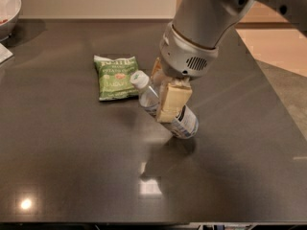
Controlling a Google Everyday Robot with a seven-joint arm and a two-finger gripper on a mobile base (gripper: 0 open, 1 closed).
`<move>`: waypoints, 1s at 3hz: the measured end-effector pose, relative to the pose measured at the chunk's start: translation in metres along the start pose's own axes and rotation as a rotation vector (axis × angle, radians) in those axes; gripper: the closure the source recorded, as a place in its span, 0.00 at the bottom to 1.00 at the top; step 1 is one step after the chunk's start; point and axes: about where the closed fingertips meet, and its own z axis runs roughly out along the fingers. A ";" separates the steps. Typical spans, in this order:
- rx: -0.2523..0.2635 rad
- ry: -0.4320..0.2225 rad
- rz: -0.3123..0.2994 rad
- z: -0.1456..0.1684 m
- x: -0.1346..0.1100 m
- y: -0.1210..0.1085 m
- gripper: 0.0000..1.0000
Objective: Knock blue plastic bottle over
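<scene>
- Leaning steeply over the dark table [72, 157], the blue plastic bottle [184, 120] is near the middle of the surface, its white cap [139, 78] pointing up and left toward the green chip bag [116, 76] and its base low on the right, at or just above the tabletop; I cannot tell whether the base touches
- The gripper [164, 97] comes down from the upper right and is clamped across the bottle's midsection: one cream finger [173, 97] lies across the near side of the label, the other shows behind the bottle's far side
- The bottle is not yet lying flat, so by my judgement the knock-over is well along but unfinished
- Handling: a small clear bottle like this is probably light and thin-walled, so it would dent under a hard squeeze; the smooth round body is likely to slip or roll once it lies on its side
- Hold: the labelled waist, where the gripper now sits, seems the sensible place, since the neck is narrow and the cap small
- Count: one bottle, one chip bag just beside the cap, one gripper, and one pale bowl [8, 8] at the far left corner, well apart from the rest
</scene>
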 end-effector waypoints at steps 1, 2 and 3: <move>-0.068 0.093 -0.081 0.011 0.005 -0.004 1.00; -0.123 0.157 -0.154 0.022 0.006 -0.005 0.82; -0.156 0.188 -0.198 0.033 0.005 -0.007 0.59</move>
